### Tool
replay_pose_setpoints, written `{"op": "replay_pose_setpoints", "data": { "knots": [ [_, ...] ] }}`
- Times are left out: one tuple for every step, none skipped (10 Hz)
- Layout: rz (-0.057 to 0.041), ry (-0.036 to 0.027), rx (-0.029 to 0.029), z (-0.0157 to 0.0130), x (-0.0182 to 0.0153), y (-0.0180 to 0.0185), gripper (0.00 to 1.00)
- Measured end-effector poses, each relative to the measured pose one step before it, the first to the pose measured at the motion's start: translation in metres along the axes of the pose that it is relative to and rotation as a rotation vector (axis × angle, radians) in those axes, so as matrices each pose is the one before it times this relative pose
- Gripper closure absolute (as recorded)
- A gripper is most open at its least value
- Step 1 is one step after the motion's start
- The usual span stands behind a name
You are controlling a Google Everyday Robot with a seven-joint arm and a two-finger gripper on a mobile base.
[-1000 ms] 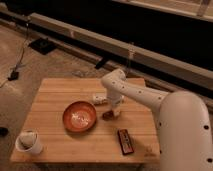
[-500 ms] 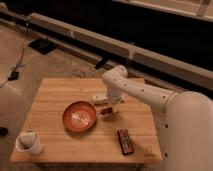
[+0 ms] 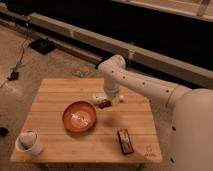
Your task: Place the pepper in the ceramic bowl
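Observation:
The ceramic bowl (image 3: 79,116) is round, orange-terracotta with a paler shiny centre, and sits on the wooden table (image 3: 55,95) left of the middle. The pepper (image 3: 104,104) is a small dark red piece just off the bowl's upper right rim. My gripper (image 3: 102,101) hangs from the white arm (image 3: 114,80), points down and is shut on the pepper, holding it well above the tabletop. The bowl is empty.
A white mug (image 3: 29,142) stands at the table's front left corner. A dark rectangular bar (image 3: 125,140) lies front right. A white bottle lies behind the gripper. A dark wall and ledge run behind the table.
The gripper has lifted the pepper off the table and carried it up and a little left, toward the bowl's rim. The bowl, mug and bar have not moved.

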Motion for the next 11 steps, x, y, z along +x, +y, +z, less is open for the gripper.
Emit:
{"op": "replay_pose_setpoints", "data": {
  "knots": [
    [-0.01191, 0.00306, -0.00344, -0.00126, -0.00916, -0.00398, 1.0],
    [-0.07705, 0.0166, -0.05371, -0.00741, -0.05066, -0.02113, 1.0],
    [-0.02983, 0.00947, -0.02573, -0.00213, -0.00812, -0.00171, 1.0],
    [-0.00607, 0.00318, -0.00285, 0.00149, -0.00287, 0.0002, 1.0],
    [0.0066, 0.01141, 0.0015, 0.00518, -0.00107, 0.00253, 1.0],
    [-0.0012, -0.00049, 0.00543, 0.00209, -0.00688, -0.00149, 1.0],
    [-0.00142, -0.00006, 0.0054, 0.00002, -0.00577, -0.00637, 0.96],
    [-0.00431, -0.00031, -0.0002, -0.00115, -0.00568, -0.00543, 0.9],
    [-0.00511, 0.00426, -0.00559, 0.00031, -0.00313, -0.0019, 0.75],
    [0.00018, 0.0062, -0.00545, 0.00296, 0.0015, 0.00448, 0.66],
    [-0.00203, 0.00126, -0.00075, 0.00072, -0.00148, 0.00127, 0.6]
  ]
}}
